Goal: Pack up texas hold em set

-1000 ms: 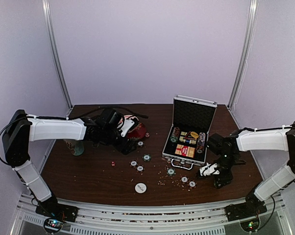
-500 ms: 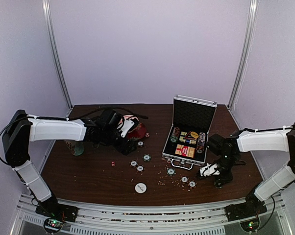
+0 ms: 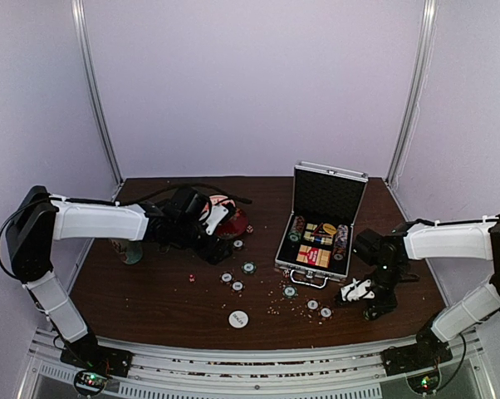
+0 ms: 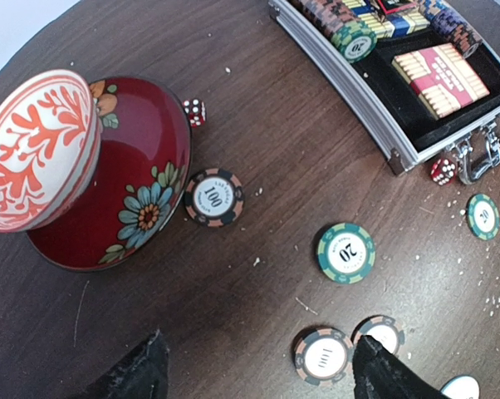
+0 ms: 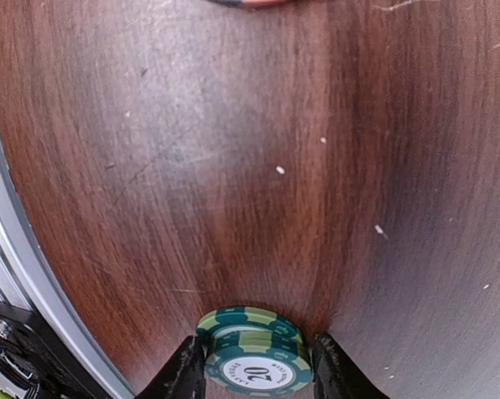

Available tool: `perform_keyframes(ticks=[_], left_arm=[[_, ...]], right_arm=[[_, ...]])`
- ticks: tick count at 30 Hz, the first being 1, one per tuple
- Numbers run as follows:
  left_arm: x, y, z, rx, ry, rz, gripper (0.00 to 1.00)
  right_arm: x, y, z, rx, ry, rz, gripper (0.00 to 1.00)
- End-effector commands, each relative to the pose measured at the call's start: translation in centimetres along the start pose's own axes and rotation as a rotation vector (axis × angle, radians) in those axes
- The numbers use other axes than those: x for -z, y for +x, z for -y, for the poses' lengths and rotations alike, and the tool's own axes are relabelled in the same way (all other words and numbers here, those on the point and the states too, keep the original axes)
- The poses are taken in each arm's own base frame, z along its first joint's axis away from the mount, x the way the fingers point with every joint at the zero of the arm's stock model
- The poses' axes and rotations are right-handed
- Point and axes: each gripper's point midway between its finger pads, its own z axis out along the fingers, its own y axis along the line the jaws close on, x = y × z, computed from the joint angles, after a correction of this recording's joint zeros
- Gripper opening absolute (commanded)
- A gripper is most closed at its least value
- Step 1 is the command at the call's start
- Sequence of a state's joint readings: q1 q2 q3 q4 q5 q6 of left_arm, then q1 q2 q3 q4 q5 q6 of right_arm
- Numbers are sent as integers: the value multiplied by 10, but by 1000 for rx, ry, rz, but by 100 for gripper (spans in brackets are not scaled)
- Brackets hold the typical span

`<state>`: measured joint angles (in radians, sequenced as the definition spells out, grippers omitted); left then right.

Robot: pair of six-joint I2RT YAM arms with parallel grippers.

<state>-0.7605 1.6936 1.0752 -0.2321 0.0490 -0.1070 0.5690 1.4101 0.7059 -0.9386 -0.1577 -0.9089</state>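
your dark wooden table (image 3: 150, 295) holds the open briefcase (image 3: 325, 220), scattered chips (image 3: 248, 268), a white disc (image 3: 238, 318), a red saucer (image 4: 150, 158) and crumbs.

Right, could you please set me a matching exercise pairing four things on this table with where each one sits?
Things:
1. stack of green 20 chips
2. card box
3. white disc
4. red-and-white bowl

Places:
A. on the red floral saucer
B. inside the open briefcase
C. between the fingers of the right claw
D. alone on the table, near its front edge

Pairs: 1-C, 2-B, 3-D, 4-A
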Motion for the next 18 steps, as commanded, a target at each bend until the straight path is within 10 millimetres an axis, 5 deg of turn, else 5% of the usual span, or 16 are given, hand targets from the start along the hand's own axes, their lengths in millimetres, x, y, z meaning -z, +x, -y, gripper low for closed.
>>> perform_keyframes(ticks=[1,7,12,18], left_arm=[[-2,-4,2,1,8,30,78],[-4,-4,3,0,13,29,78],[-4,-3,3,-4,13,26,78],[-5,-3,3,-3,13,30,78]], right_arm=[[0,-9,4,-8,12,27,45],[1,-10,-1,-11,4,27,46],[7,8,6,-5,77,-40,62],[1,21,4,-5,68,-96,57]])
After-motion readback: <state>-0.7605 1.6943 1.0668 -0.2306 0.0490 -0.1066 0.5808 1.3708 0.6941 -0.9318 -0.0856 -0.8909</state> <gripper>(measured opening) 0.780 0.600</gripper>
